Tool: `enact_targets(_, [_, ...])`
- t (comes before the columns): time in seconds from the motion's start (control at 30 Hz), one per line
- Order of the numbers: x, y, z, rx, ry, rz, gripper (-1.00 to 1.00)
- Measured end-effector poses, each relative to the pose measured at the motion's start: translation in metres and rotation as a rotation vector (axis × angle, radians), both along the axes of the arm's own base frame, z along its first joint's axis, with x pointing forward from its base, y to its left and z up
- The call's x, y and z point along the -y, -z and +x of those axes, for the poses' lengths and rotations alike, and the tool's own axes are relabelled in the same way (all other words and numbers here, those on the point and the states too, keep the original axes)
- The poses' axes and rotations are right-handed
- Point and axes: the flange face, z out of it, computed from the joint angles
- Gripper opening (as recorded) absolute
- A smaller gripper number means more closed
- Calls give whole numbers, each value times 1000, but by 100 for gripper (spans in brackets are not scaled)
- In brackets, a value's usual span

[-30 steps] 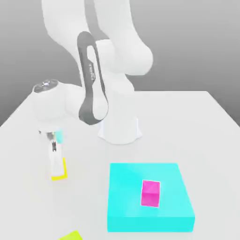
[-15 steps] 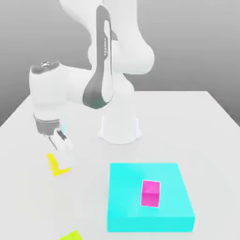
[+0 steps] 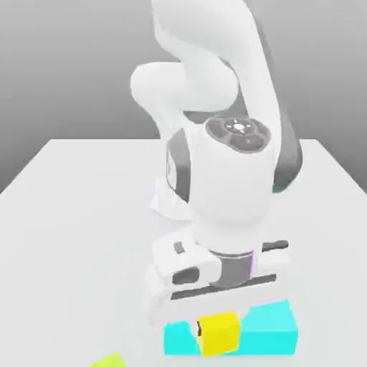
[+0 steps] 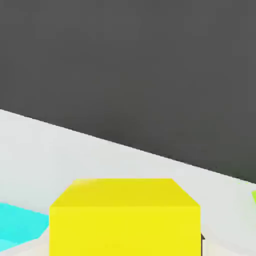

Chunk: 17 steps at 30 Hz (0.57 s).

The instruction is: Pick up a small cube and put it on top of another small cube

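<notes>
The claw [image 3: 217, 331] is about half open, pinching the yellow cube [image 3: 221, 333]. In the exterior view the cube hangs under the hand, clear of the bench [image 3: 64, 215], near the bench's front edge and a little to the exterior view's right of the middle. A dark finger [image 3: 198, 330] shows against the cube's side on the exterior view's left; the other finger is hidden behind the cube. In the hand view the cube [image 4: 125, 216] sits close before the camera, its top face and one flat side in sight.

Directly behind and below the cube lies the cyan slab [image 3: 272, 331] on the bench, close to the front edge. The hand and the cube cover most of the slab's top; only its front wall and a strip of the top on the exterior view's right show. A corner of the slab [image 4: 20, 222] also shows beside the cube in the hand view. The magenta cube cannot be seen, since the hand and wrist stand in front of where the slab's top lies.

A lime block [image 3: 109, 360] lies at the bench's front edge, well apart from the slab toward the exterior view's left. The arm's base [image 3: 168, 201] stands near the middle of the bench, behind the hand.
</notes>
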Motion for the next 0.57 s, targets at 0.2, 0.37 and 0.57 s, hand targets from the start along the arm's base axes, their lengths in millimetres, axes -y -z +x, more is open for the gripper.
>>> enact_targets(0.2, [-150, -12, 2, -11, -483, 26, -100])
enact_targets(0.37, [-207, 38, -7, -13, -661, 38, 100])
enact_targets(0.57, [-208, 45, -7, -12, -665, 37, 100])
